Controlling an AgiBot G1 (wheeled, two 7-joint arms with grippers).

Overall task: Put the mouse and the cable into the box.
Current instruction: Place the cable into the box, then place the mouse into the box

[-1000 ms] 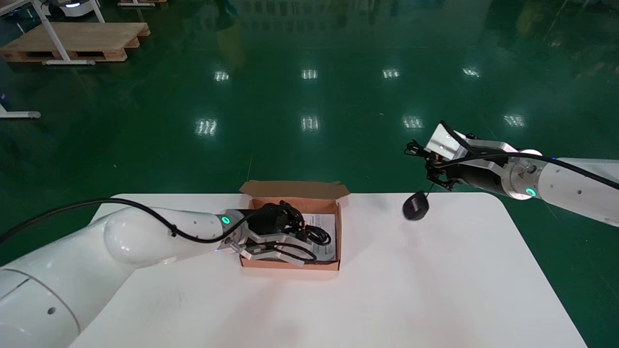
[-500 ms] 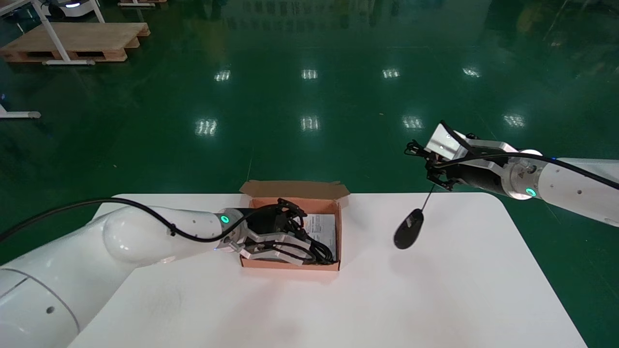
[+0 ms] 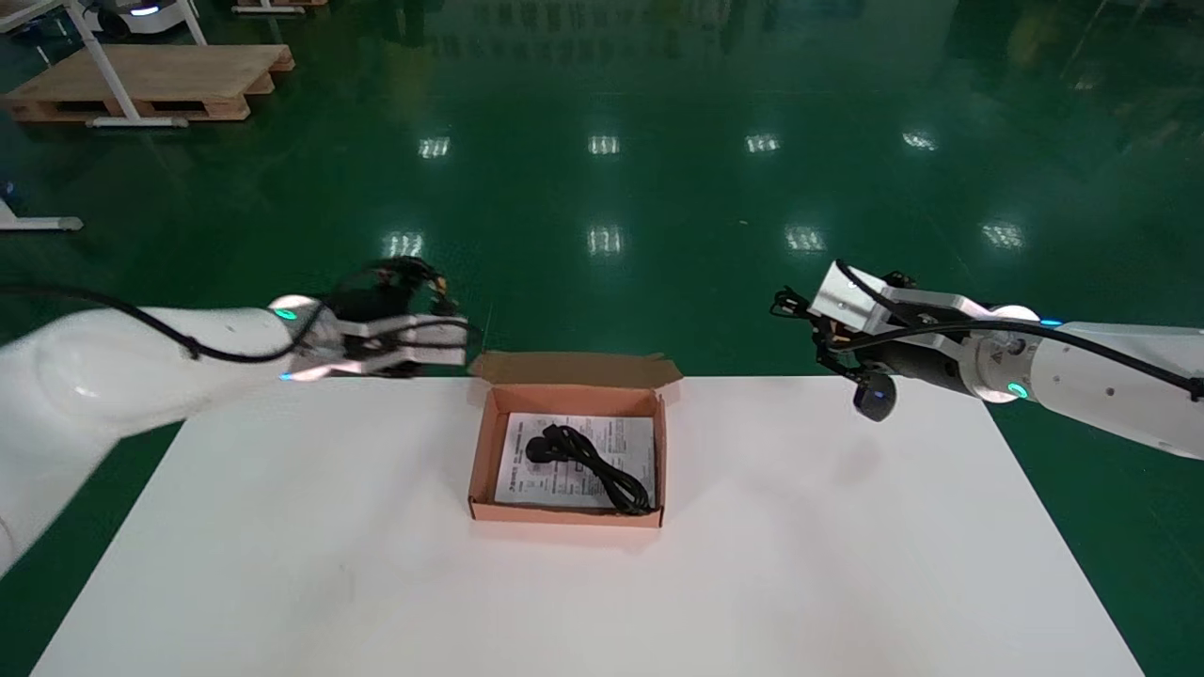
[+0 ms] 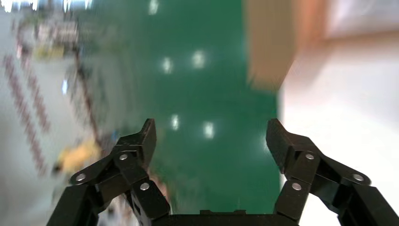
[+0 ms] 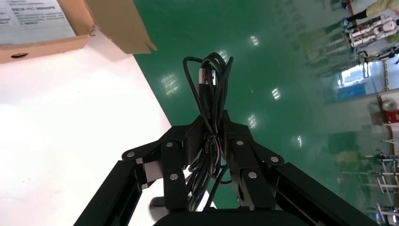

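Jaws of the right gripper (image 5: 214, 129) clench the limp bundled cord (image 5: 210, 80), light mouse (image 3: 875, 399) dangling, likely to swing; left gripper (image 4: 211, 136) gapes empty.

Head camera looks down; both wrist cameras (closer) glimpse the box (image 3: 564, 514).

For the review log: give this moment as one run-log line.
cable in box | left gripper open, left of box | right gripper holds mouse by cord
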